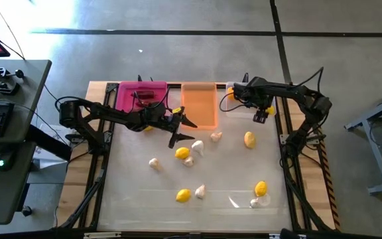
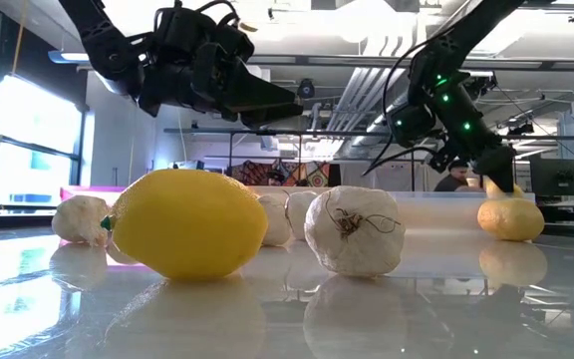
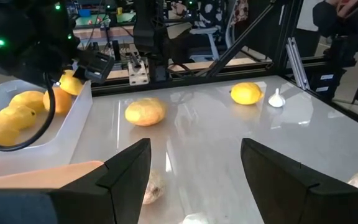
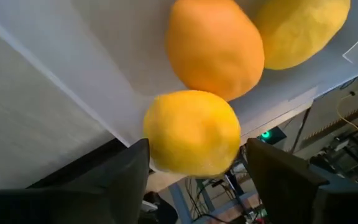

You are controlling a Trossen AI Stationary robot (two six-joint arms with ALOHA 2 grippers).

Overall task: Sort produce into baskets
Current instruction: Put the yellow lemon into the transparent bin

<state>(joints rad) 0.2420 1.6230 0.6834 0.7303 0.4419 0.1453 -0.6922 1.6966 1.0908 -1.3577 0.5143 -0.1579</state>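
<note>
My right gripper (image 4: 194, 168) is opening above a yellow lemon (image 4: 191, 134) by the near wall of the clear basket (image 3: 73, 118), which holds several lemons (image 3: 17, 115). My left gripper (image 1: 178, 131) is open and empty above the table, just off the near left corner of the orange basket (image 1: 199, 105). The pink basket (image 1: 141, 95) stands left of it with dark chili peppers inside. Lemons (image 1: 183, 153) and garlic bulbs (image 1: 197, 146) lie loose on the white table. My right gripper holds nothing between its two fingers. The fingers come from above, slanting down. The lemon lies in the clear basket by its wall (image 3: 70, 82).
Loose lemons lie at the middle right (image 1: 249, 139), near middle (image 1: 184, 195) and near right (image 1: 260, 188), with garlic (image 1: 154, 162) between them. A clear plastic scrap (image 1: 234, 199) lies near the front. A person shows in the room beyond (image 2: 453, 178).
</note>
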